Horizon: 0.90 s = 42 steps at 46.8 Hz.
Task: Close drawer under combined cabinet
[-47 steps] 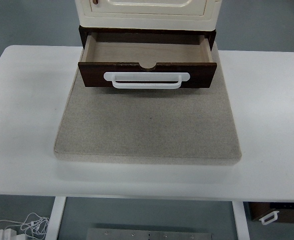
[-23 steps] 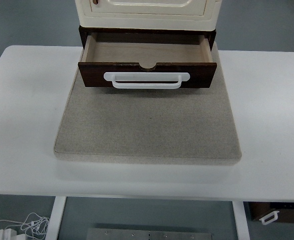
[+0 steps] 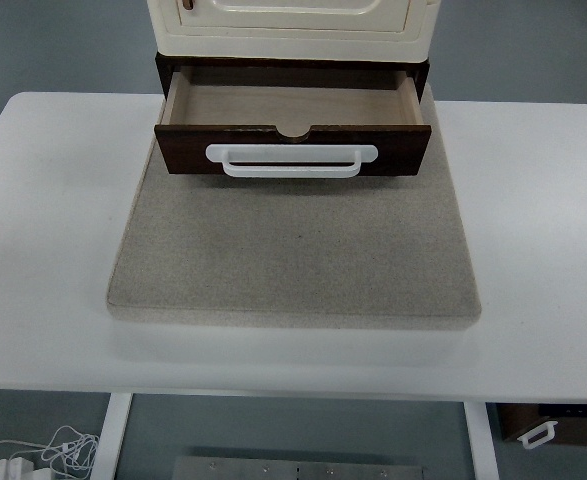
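At twelve o'clock you have the drawer (image 3: 293, 125) pulled out under the cream cabinet (image 3: 293, 20), its white handle (image 3: 291, 161) facing you over the grey mat (image 3: 293, 250) on the white table (image 3: 53, 200). Neither robot hand shows, so you cannot tell their state.

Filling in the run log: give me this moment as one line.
drawer: open, empty | handle: untouched | cabinet: on mat | hands: not in view
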### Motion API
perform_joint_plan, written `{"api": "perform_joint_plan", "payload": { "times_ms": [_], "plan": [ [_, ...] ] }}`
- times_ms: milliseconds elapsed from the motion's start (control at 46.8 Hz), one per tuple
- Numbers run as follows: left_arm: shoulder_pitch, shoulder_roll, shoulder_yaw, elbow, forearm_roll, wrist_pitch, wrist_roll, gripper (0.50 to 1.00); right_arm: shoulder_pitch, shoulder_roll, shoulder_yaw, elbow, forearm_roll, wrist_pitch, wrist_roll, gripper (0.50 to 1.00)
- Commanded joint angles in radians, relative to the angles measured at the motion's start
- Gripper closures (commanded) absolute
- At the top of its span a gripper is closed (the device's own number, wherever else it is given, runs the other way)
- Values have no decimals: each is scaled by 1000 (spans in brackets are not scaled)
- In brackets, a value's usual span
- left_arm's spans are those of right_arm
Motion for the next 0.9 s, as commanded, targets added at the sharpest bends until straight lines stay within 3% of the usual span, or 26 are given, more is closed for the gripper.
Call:
{"api": "perform_joint_plan", "payload": {
  "times_ms": [0,577,876],
  "plan": [
    [-72,33,125,-65,0,-3,0,500,0,0,0,0,0,0,0,548],
    [-121,33,506,-362,157,-23,4,500,0,0,0,0,0,0,0,548],
    [-121,41,626,-448,237,-90,116,500,0,0,0,0,0,0,0,548]
  ]
}}
